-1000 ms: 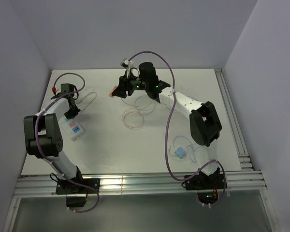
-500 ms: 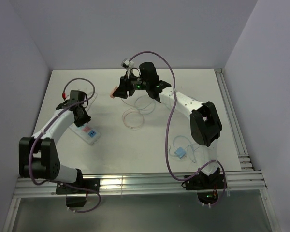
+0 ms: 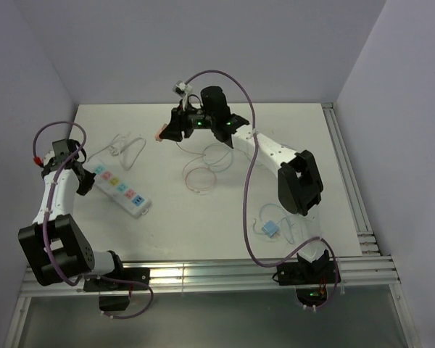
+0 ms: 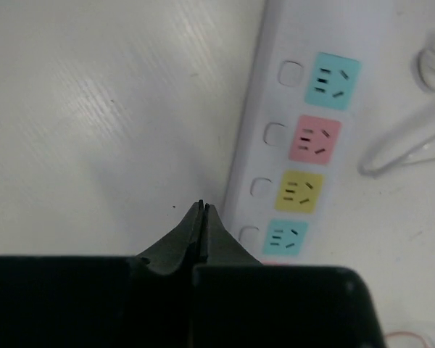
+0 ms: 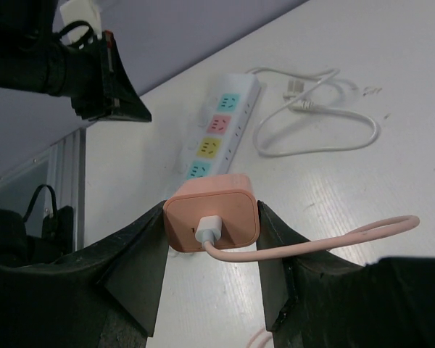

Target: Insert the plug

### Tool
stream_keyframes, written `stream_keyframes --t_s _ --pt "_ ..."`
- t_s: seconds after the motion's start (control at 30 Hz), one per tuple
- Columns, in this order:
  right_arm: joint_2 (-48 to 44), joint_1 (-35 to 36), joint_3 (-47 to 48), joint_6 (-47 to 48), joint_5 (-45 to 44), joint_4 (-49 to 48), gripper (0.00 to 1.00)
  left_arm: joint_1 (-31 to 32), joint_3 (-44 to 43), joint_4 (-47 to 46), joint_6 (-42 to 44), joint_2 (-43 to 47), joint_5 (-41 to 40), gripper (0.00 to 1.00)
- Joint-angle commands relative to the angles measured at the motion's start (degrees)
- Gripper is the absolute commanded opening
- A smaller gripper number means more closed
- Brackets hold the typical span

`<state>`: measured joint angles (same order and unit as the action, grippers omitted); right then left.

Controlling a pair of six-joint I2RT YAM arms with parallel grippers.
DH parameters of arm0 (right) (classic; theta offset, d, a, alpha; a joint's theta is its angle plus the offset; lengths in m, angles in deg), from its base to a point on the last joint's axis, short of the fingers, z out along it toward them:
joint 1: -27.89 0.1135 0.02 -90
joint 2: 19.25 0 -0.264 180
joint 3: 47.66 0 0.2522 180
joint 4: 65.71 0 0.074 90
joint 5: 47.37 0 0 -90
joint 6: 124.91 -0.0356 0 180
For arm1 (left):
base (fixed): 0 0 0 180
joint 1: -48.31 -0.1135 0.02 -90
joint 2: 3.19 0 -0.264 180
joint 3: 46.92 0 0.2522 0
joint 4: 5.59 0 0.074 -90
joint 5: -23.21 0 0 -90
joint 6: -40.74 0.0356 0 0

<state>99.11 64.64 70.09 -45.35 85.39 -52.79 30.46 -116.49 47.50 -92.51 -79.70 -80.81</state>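
Observation:
My right gripper (image 3: 168, 133) is shut on a pink plug adapter (image 3: 159, 134) and holds it above the far middle of the table. In the right wrist view the adapter (image 5: 212, 216) sits between both fingers (image 5: 141, 268), with a pink cable running from its white connector. The white power strip (image 3: 121, 190), with coloured sockets, lies diagonally at the left. It shows beyond the adapter in the right wrist view (image 5: 219, 130). My left gripper (image 3: 82, 177) is shut and empty at the strip's far left end. Its tips (image 4: 203, 207) sit just beside the strip's edge (image 4: 302, 145).
The strip's white cord (image 3: 125, 147) coils behind it. The pink cable (image 3: 203, 174) loops on the table centre. A small blue object (image 3: 270, 228) with a thin white cable lies near the right arm's base. Purple arm cables arc over both arms.
My left arm swung back to the left, and the power strip now lies uncovered and diagonal. My right gripper has moved slightly left and farther with the adapter in it.

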Motion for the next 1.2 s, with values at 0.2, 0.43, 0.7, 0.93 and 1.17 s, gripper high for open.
stream_keyframes --t_s 0.2,0.43,0.7,0.93,1.17 --pt "8.28 5.69 4.73 -18.11 -10.76 -7.51 0.00 -3.16 -3.42 -3.91 -5.97 -12.59 1.80 0.00" --pt "17.76 6.66 5.96 -34.38 -5.34 -15.85 0.00 -5.09 -2.64 -7.42 -7.91 -17.09 4.97 0.00" --pt "24.89 8.07 11.23 -36.23 -5.85 -11.82 0.00 -6.32 -7.20 -7.69 -7.38 -21.04 4.35 0.00" --pt "26.31 10.44 11.60 -37.11 -6.02 -9.97 0.00 -6.76 -13.44 -8.39 -5.71 -25.70 6.11 0.00" --pt "25.42 11.41 8.43 -36.32 -7.08 -8.74 0.00 -6.59 -18.81 -7.95 -3.78 -33.26 10.33 0.00"
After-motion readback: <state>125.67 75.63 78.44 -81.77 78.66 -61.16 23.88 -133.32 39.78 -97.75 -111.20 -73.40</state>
